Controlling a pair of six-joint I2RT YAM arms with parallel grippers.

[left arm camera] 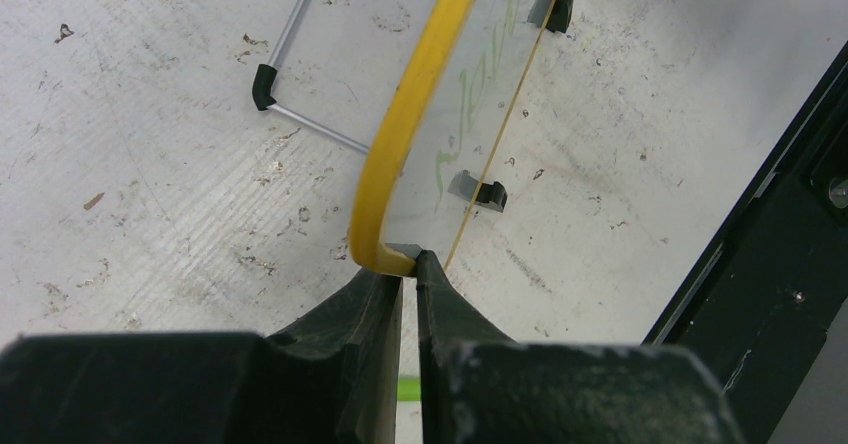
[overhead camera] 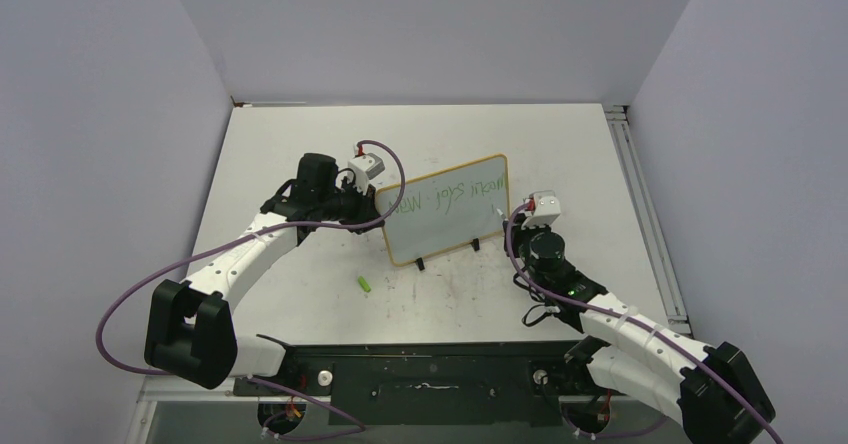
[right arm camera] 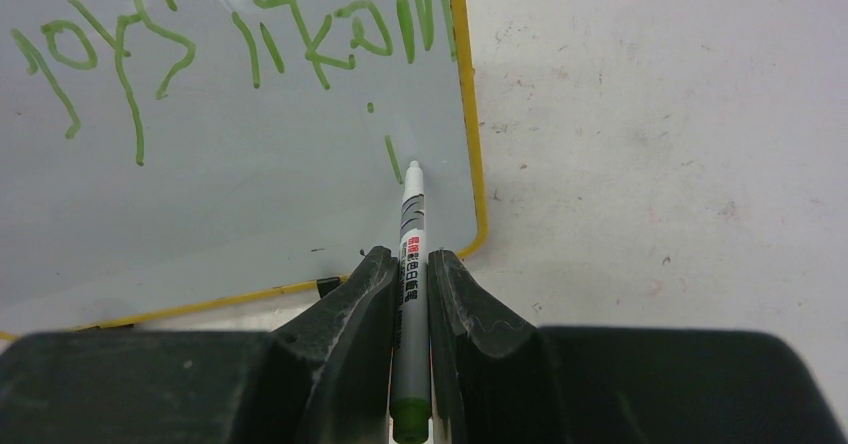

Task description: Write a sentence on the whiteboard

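Right gripper (right arm camera: 410,264) pinches a marker (right arm camera: 412,226) whose small printed characters I cannot read; its tip is at the whiteboard (right arm camera: 250,194) just ahead. The sentence (right arm camera: 250,44) reads "New joys", the rest unclear. Left gripper (left arm camera: 410,262) clamps the board's corner.

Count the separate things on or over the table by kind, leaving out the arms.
whiteboard: 1
marker: 1
small green piece, perhaps the marker's cap: 1
Total: 3
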